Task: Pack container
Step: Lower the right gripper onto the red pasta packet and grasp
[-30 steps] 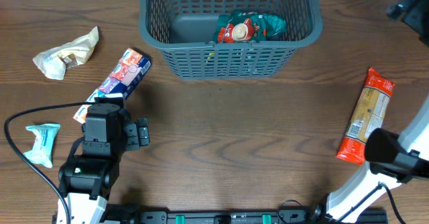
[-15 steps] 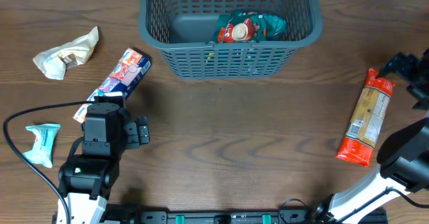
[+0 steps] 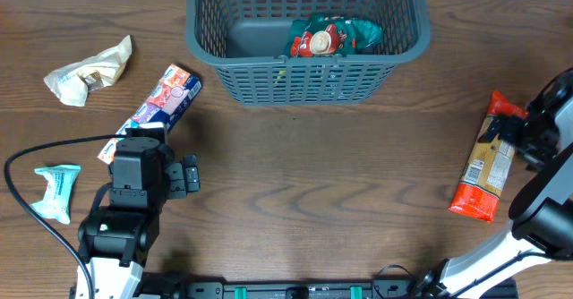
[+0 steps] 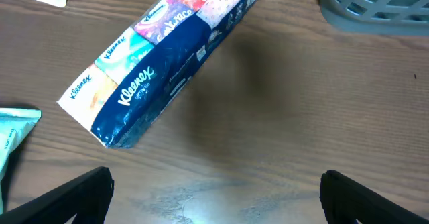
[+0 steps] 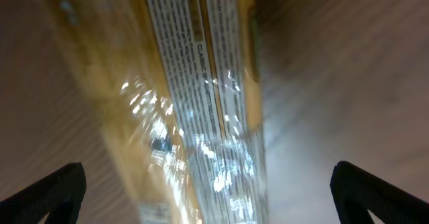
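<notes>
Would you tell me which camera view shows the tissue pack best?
Left wrist: the tissue pack is close, its lettering readable. Overhead shows it small, one end behind the left arm. The right wrist view misses it.

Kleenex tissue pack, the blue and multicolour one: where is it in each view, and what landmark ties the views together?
Overhead: the blue and multicolour plastic Kleenex tissue pack lies diagonally, left of centre, its near end under the left arm.
Left wrist: it runs diagonally from lower left to top centre.
Right wrist: not in it.
Shared landmark: the dark gray slotted plastic basket, right of the pack overhead, with its corner at the top right of the left wrist view.
</notes>
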`<state>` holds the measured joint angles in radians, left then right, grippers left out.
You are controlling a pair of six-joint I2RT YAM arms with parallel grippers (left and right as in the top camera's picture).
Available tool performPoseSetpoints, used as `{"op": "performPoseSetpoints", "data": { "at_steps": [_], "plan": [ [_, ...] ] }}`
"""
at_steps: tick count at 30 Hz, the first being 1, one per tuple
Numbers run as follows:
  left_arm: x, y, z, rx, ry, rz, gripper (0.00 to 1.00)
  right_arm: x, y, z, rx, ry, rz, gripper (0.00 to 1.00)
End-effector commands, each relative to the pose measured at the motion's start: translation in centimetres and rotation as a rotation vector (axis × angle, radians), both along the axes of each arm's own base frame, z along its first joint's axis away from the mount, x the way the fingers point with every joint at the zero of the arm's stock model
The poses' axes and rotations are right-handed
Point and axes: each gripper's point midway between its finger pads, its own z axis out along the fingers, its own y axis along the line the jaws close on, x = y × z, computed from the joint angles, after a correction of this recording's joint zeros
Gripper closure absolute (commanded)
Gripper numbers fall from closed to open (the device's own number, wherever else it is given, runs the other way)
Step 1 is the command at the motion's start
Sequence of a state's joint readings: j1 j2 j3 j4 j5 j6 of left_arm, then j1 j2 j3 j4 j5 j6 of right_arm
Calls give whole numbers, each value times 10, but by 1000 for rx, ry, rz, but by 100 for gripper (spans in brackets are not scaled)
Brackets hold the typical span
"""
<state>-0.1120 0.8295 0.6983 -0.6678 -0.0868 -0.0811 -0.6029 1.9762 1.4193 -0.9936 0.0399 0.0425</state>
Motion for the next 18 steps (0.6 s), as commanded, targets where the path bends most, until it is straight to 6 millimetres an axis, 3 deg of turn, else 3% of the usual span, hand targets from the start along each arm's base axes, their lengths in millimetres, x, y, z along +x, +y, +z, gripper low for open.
{"op": "performPoseSetpoints", "data": {
  "at_steps": [1, 7, 9, 11, 14, 16, 18],
  "plan": [
    [4, 3, 10, 13, -26, 10, 1, -7, 9, -17, 27, -12, 25, 1],
    [4, 3, 10, 13, -26, 10, 1, -7, 21, -44, 60, -63, 25, 1],
    [4, 3, 10, 13, -26, 10, 1, -6, 23, -49, 67, -80, 19, 6],
    [4, 3, 10, 13, -26, 10, 1, -7, 25, -52, 67, -87, 13, 37],
    [4, 3, 10, 13, -26, 10, 1, -6, 27, -54, 79, -96, 14, 76],
    [4, 3, 10, 13, -26, 10, 1, -5, 28, -53, 84, -99, 14, 92],
    [4, 3, 10, 13, -26, 10, 1, -2, 33, -52, 109, -116, 16, 99]
  ]
}}
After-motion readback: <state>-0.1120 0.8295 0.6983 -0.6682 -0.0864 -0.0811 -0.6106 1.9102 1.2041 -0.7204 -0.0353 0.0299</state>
